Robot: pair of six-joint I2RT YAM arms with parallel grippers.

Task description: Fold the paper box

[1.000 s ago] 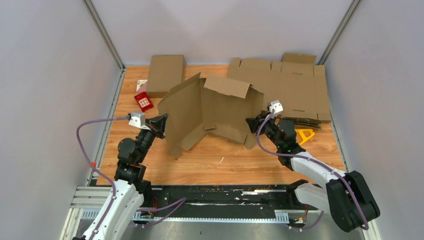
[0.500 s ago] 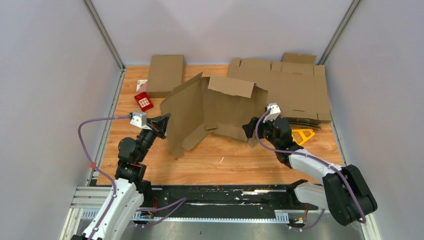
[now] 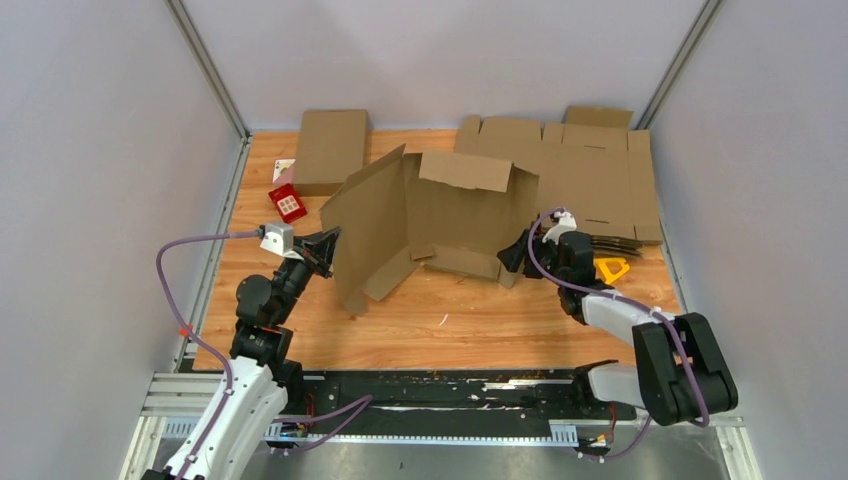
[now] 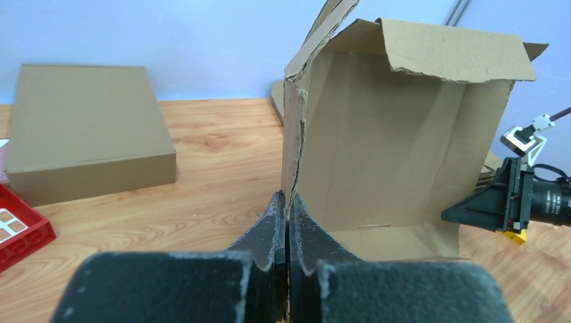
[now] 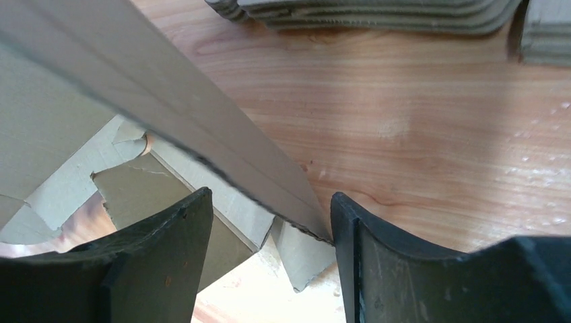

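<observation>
Top view first: the box [image 3: 440, 225] stands half raised on the table [image 3: 450, 320], just beside the pile [image 3: 590, 180] of flat blanks, on the side toward my left arm. My left hand [image 3: 325, 245] is at the box wall farthest from the pile. My right hand [image 3: 515, 255] sits low at the box corner nearest the pile. A yellow piece [image 3: 610, 268] lies at the pile's near edge. A carton [image 3: 330, 150] and a red piece [image 3: 288, 203] lie well apart from the pile, beyond the box.

Left wrist now: the left hand [image 4: 287, 202] is pinched together on the thin edge of the box [image 4: 397, 155] wall, cardboard squeezed between its pads. I'm looking into the box, back wall up, top flap bent over. The carton [image 4: 87, 121] sits on the side away from the pile.

Right wrist: the right hand [image 5: 269, 222] has its fingers apart. A slanted panel of the box [image 5: 135, 87] runs down between them, not clamped. The pile [image 5: 363, 13] shows beyond, with bare table [image 5: 417, 121] between it and the hand.
</observation>
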